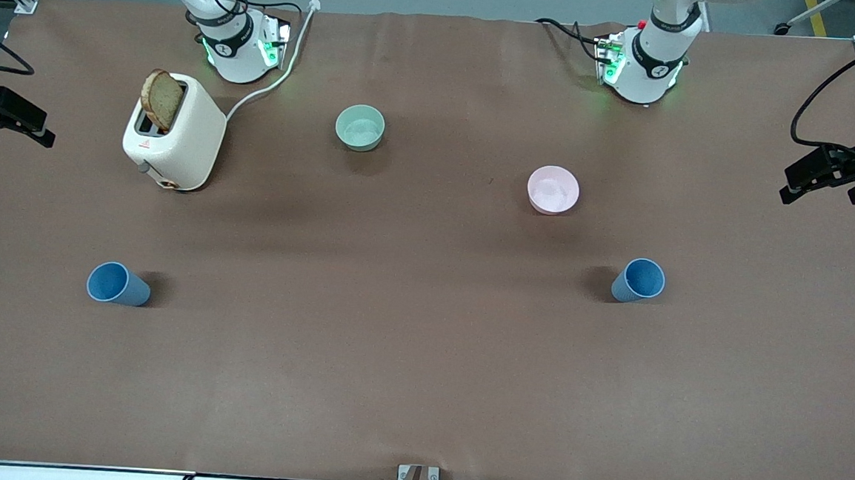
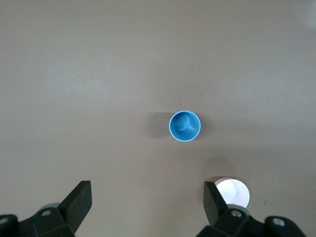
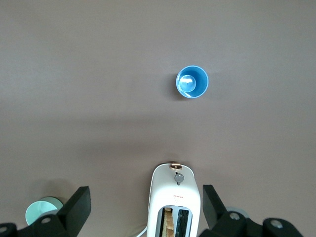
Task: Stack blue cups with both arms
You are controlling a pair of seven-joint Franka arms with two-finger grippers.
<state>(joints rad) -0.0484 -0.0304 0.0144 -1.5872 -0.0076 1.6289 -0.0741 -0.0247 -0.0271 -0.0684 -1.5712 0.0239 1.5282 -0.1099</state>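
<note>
Two blue cups stand upright on the brown table (image 1: 391, 356). One cup (image 1: 117, 284) is toward the right arm's end, the other (image 1: 638, 280) toward the left arm's end. Both grippers are at the side edges of the front view, held high. In the left wrist view my left gripper (image 2: 147, 198) is open and empty, high over the table beside the pink bowl, with its cup (image 2: 184, 126) well apart from it. In the right wrist view my right gripper (image 3: 146, 200) is open and empty, high over the toaster, with its cup (image 3: 192, 82) well apart from it.
A white toaster (image 1: 177, 139) with a bread slice (image 1: 161, 99) stands near the right arm's base, its cord running to the table's edge. A mint-green bowl (image 1: 360, 127) and a pink bowl (image 1: 553, 190) sit farther from the front camera than the cups.
</note>
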